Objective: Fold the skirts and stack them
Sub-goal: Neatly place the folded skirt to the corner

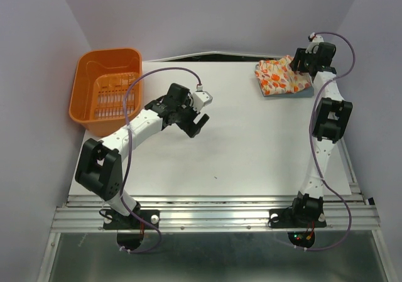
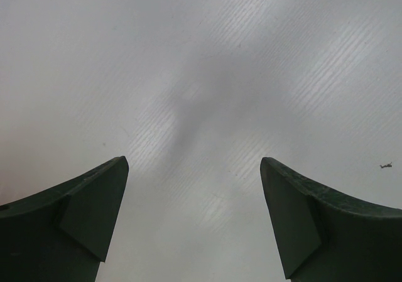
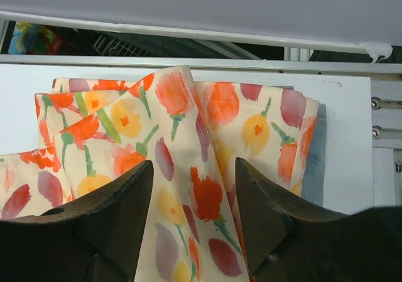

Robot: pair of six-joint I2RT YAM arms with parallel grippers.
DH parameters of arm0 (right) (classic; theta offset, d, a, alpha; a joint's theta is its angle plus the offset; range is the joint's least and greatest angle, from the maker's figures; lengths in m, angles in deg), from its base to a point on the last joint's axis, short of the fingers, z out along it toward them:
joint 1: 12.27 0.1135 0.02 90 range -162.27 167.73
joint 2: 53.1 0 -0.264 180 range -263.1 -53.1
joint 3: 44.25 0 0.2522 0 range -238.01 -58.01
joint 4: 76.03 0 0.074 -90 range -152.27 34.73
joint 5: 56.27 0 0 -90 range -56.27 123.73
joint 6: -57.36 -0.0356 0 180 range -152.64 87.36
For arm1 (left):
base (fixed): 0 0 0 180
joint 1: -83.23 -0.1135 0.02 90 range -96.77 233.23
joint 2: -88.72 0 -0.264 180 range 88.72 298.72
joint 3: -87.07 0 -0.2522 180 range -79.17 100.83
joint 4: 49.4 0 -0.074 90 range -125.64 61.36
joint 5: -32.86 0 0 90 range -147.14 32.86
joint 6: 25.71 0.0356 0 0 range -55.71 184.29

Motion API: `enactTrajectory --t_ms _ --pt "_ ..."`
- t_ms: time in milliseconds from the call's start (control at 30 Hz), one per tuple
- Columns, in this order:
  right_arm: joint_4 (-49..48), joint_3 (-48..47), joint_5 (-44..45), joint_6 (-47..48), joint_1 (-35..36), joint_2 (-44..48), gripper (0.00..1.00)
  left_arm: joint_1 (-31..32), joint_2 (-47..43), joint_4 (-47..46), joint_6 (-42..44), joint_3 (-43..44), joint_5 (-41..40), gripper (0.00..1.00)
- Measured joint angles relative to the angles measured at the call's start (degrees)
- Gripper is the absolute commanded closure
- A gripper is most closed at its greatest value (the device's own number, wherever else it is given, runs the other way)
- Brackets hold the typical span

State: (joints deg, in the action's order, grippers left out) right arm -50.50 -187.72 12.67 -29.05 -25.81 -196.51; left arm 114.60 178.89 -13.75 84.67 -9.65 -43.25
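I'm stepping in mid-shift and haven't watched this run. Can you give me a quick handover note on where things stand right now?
Left gripper: open, empty, above bare table.
Right gripper: far right corner, jaws astride a raised fold of the floral skirt; grip unclear.
It lies folded atop a blue-grey layer, possibly another skirt.
Orange basket looks empty.
Left to do: likely settle the stack, then withdraw the right arm.
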Motion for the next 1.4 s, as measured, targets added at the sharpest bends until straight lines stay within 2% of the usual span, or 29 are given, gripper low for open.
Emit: enactTrajectory --t_ms 233,367,467,500,567,833,1033,1333,1367,1400 --pt "-0.09 -1.57 -0.22 0.04 0.0 -1.53 0.41 0.0 0.0 0.26 0.0 0.07 0.07 0.02" --pt "0.0 -1.92 -0.22 0.26 0.0 -2.86 0.46 0.0 0.07 0.33 -0.04 0.35 0.09 0.02" --pt "0.04 -1.95 -0.15 0.76 0.0 -3.45 0.65 0.0 0.22 0.55 -0.09 0.92 0.09 0.02" --pt "0.13 -1.97 -0.13 0.74 0.0 -3.54 0.74 0.0 0.33 0.55 -0.09 1.07 0.07 0.02" --pt "0.17 -1.97 0.02 0.74 0.0 -3.56 0.83 0.0 0.68 0.63 -0.11 1.6 0.09 0.02" --pt "-0.13 -1.95 -0.24 0.33 0.0 -3.54 0.99 0.0 1.05 0.7 -0.15 1.77 0.39 0.02" --pt "-0.31 -1.9 -0.39 -1.07 -0.13 -3.19 0.99 0.0 1.95 0.76 -0.17 1.97 0.7 0.02" --pt "-3.48 -1.05 -2.99 -12.98 -4.92 -2.19 0.99 0.0 2.82 1.14 -0.17 2.97 0.94 0.02" --pt "-3.52 -0.98 -3.45 -14.19 -5.64 -2.19 0.99 0.0 2.89 1.22 -0.17 3.06 0.96 0.02" --pt "-3.58 -0.85 -3.76 -14.84 -6.19 -2.19 0.87 -0.02 3.02 1.29 -0.17 3.21 0.98 0.02"
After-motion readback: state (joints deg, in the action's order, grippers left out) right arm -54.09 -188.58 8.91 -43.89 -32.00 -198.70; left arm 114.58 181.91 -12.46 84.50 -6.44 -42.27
